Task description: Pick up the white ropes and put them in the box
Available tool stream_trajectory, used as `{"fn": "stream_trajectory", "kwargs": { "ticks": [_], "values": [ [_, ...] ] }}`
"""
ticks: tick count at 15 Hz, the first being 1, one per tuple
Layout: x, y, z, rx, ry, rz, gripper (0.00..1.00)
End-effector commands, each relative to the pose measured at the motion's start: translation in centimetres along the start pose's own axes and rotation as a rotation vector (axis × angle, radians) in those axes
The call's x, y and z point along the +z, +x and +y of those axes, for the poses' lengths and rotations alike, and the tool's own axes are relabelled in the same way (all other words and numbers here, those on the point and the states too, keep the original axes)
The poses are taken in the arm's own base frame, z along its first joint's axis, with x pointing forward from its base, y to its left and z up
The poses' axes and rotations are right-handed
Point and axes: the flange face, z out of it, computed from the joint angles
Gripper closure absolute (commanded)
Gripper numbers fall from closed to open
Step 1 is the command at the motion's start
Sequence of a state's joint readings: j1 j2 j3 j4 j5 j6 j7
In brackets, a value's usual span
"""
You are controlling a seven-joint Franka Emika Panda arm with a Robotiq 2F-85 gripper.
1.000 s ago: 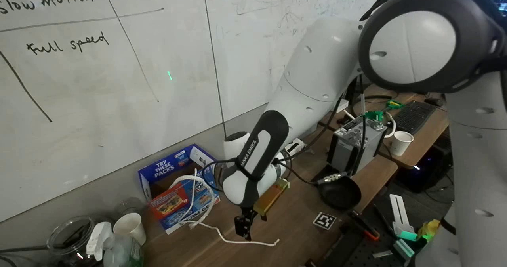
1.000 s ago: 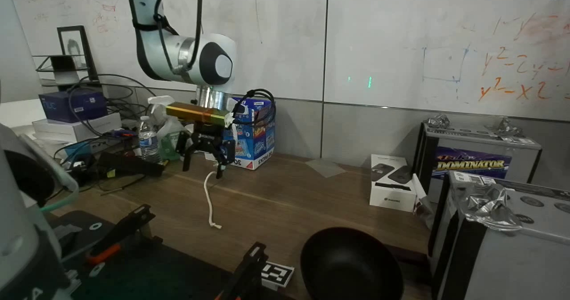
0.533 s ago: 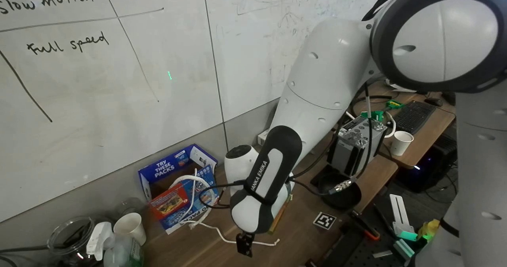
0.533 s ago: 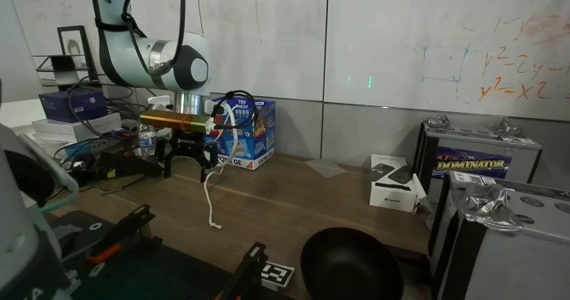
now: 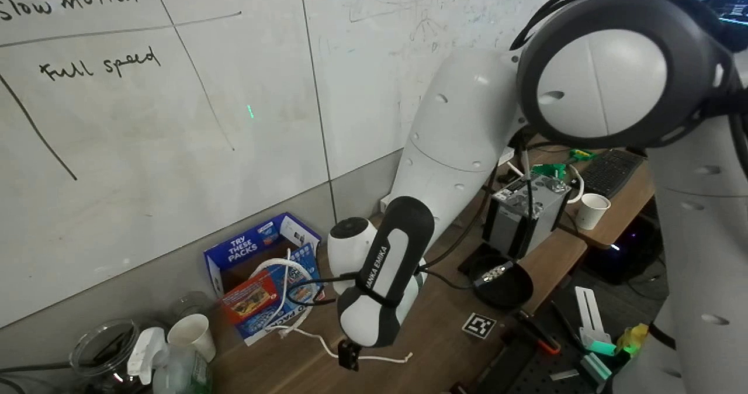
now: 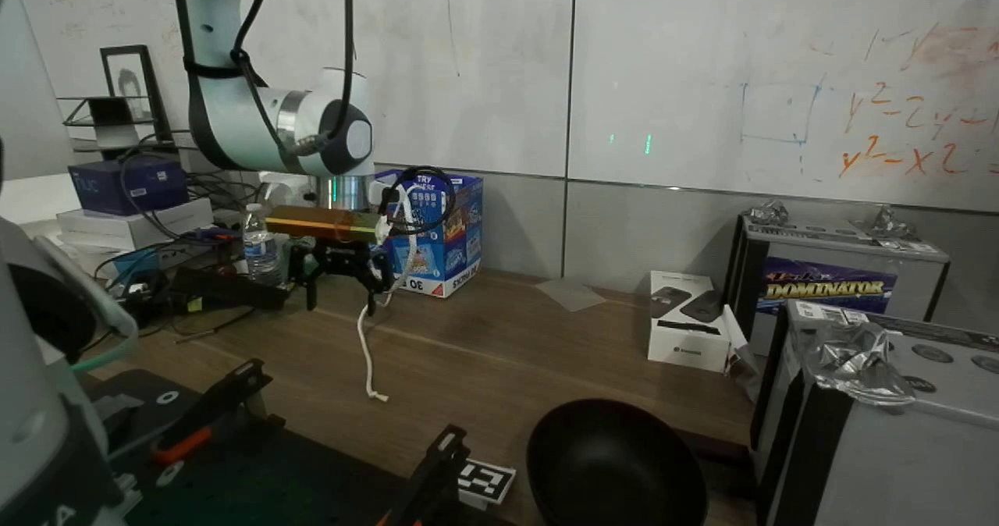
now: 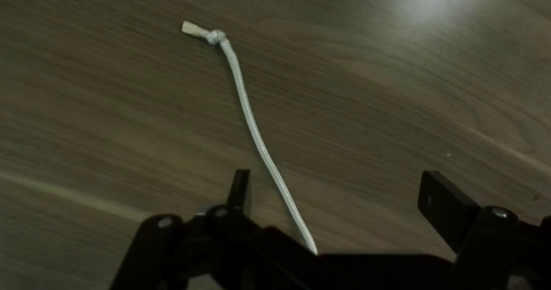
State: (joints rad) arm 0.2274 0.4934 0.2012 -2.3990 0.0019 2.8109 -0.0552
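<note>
We have the tool above the bench, its jaws spread wide and its grasp empty. Below it, one end of the white ropes lies on the bench; in the wrist view we see it run out from under the tool, nearer one jaw than the other, and finish just past a knot. From there, in an exterior view, we follow the white ropes to the box, which stands beyond the tool near the whiteboard; their loops drape over its rim and down its printed front. Also beyond the tool, near the box, we find a paper cup and a spray bottle. Well apart from the tool sits a black pan, with a marker card just beside it.
</note>
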Motion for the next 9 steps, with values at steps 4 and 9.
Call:
{"fn": "stream_trajectory", "kwargs": {
  "ticks": [4, 9],
  "values": [
    [3.7, 3.2, 2.8, -0.023, 0.007, 0.008, 0.0],
    [6.8, 4.8, 3.6, -0.05, 0.017, -0.009, 0.0]
  ]
}}
